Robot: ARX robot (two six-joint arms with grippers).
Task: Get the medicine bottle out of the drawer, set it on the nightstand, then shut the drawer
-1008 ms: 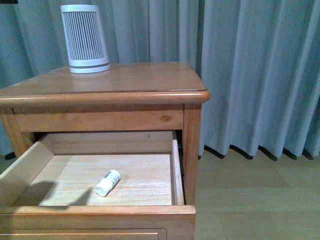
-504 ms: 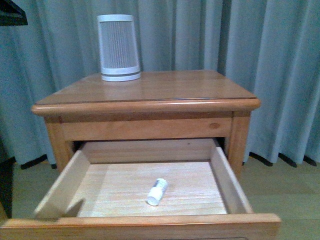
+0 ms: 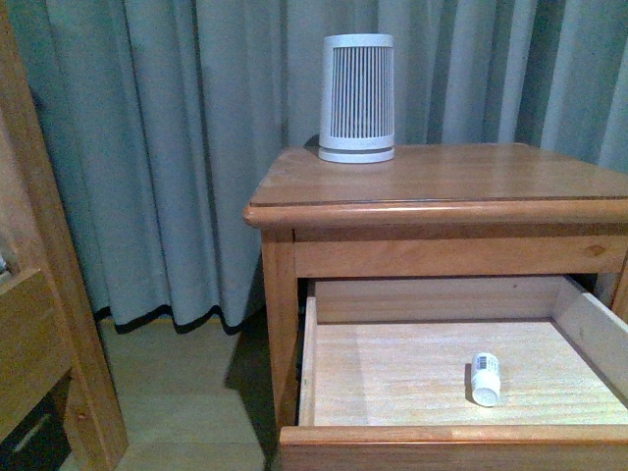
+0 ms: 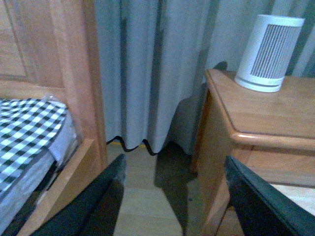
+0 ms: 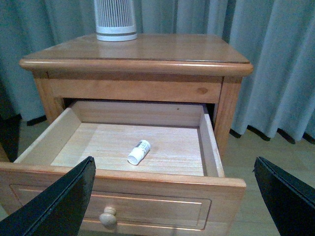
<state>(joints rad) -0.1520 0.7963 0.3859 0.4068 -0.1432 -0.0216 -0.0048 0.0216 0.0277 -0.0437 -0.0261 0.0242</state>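
Right hand, fingers spread wide and empty, faces the open drawer. Medicine bottle lies inside it, ahead and below, long axis pointing roughly away, cap seemingly nearer. My left hand, also spread, is farther off.
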